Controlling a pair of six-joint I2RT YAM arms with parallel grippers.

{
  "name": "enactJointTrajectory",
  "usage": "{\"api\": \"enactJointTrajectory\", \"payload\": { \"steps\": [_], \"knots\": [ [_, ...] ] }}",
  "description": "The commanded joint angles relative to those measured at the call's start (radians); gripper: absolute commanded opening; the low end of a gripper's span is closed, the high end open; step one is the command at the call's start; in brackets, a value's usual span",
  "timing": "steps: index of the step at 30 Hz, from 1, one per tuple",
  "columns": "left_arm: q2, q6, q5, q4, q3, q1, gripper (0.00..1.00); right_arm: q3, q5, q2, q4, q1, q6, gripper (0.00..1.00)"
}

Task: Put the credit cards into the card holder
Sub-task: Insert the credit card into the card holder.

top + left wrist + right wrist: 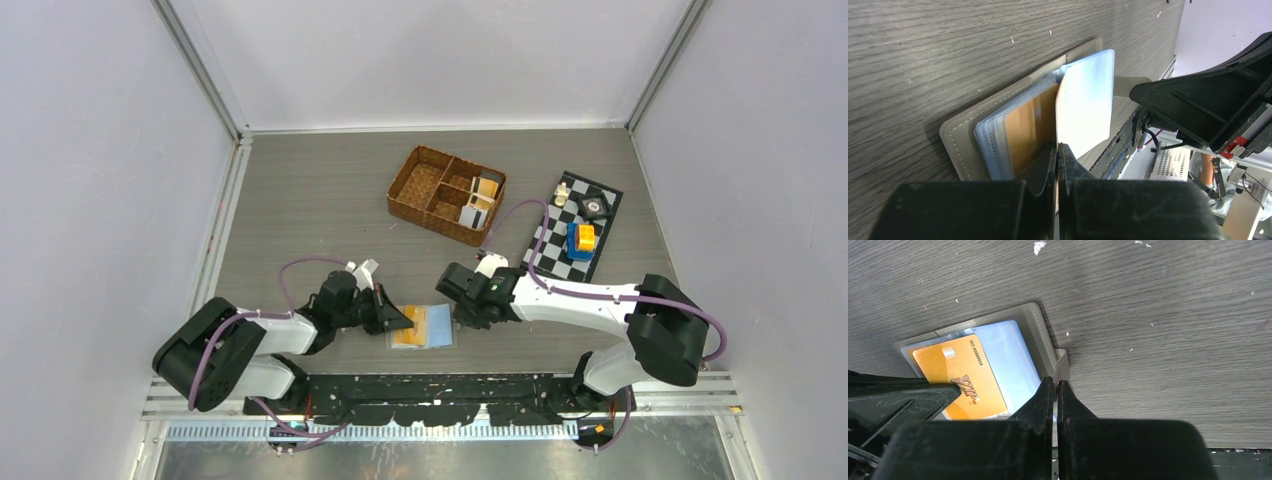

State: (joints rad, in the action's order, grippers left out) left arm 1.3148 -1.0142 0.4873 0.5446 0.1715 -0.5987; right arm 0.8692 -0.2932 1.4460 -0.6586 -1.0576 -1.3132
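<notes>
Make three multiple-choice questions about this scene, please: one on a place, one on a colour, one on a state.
1. Where is the holder?
A. in the basket
B. between the left gripper and the right gripper
C. on the chessboard

2. What colour is the card at the holder?
A. orange
B. green
C. black

3. How is the holder?
A. snapped shut
B. lying open
C. standing on edge

Answers: B, the top view shows it between the two arms' tips; A, the right wrist view shows an orange VIP card; B, its sleeves are showing.
</notes>
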Motion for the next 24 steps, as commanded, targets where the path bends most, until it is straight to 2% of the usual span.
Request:
{"api": "enactJointTrajectory", "payload": {
  "steps": [1,24],
  "knots": [
    [0.039,0.0,-0.049,0.057,-0.01,-0.019,0.0,-0.008,-0.025,-0.022,0.017,-0.005,-0.029,0.0],
    [0.048,-0.057,-0.174,0.101,-0.035,-0.088,0.0,-0.021,-0.023,-0.026,0.027,-0.005,-0.035,0.0]
  ]
}}
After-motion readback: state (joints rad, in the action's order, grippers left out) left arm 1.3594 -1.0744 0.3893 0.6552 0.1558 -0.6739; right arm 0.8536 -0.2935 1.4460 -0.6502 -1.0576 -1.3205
